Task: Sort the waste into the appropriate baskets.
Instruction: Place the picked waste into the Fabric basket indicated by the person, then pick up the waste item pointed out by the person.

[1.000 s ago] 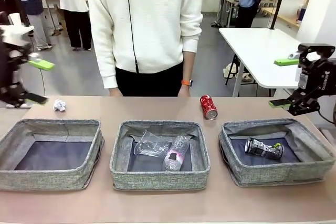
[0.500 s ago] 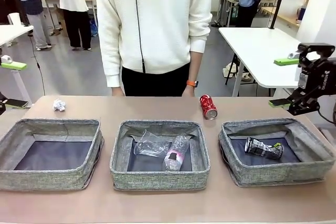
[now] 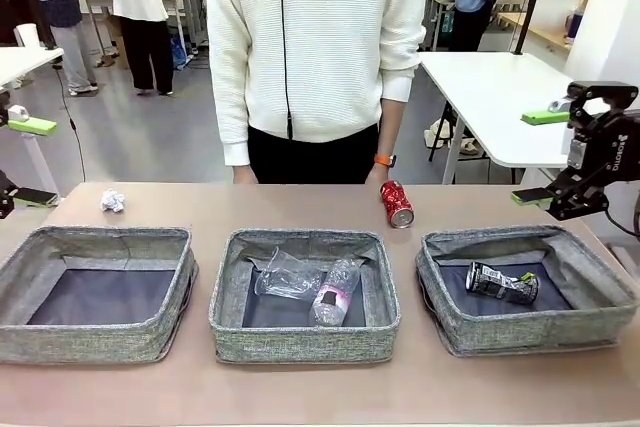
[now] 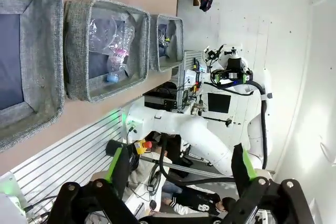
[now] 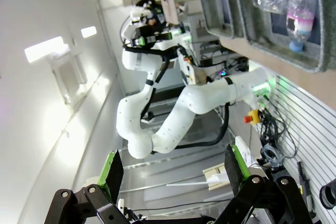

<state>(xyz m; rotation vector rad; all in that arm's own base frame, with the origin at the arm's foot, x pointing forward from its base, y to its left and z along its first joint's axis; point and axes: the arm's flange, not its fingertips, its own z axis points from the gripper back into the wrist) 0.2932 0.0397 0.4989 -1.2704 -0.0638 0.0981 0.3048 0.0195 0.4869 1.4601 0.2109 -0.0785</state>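
My left gripper (image 3: 28, 162) hangs with its jaws spread wide and nothing between the green pads, out past the left edge of the table (image 3: 300, 397). From its own wrist camera the left gripper (image 4: 178, 166) shows the same broad, empty gap. Closest to it, a little inward and lower, the crumpled paper ball (image 3: 113, 201) lies on the bare tabletop, just beyond the far wall of the left basket (image 3: 100, 237). That basket sits below and inward of the gripper, with nothing on its dark floor.

My right gripper (image 3: 540, 157) is also opened wide and holds nothing, raised near the table's far right corner. Its wrist camera confirms the right gripper (image 5: 173, 167) has clear space between the fingers. Directly below and slightly inward is the right basket (image 3: 590, 322), with the crushed can (image 3: 502, 283) lying on its side on the floor. Further inward from this gripper, the red can (image 3: 397, 204) lies tilted on the tabletop, beyond the gap between the right basket and the middle basket (image 3: 300, 339), touching neither.

The middle basket is well away from both grippers, about halfway between them. Inside it the clear bottle (image 3: 337, 292) lies with its cap end toward me, and the clear cup (image 3: 288, 275) rests beside it, the two touching.

On the far side of the table, a person (image 3: 320, 47) in a white sweater stands behind the middle basket. An orange band on one wrist is just above the red can.
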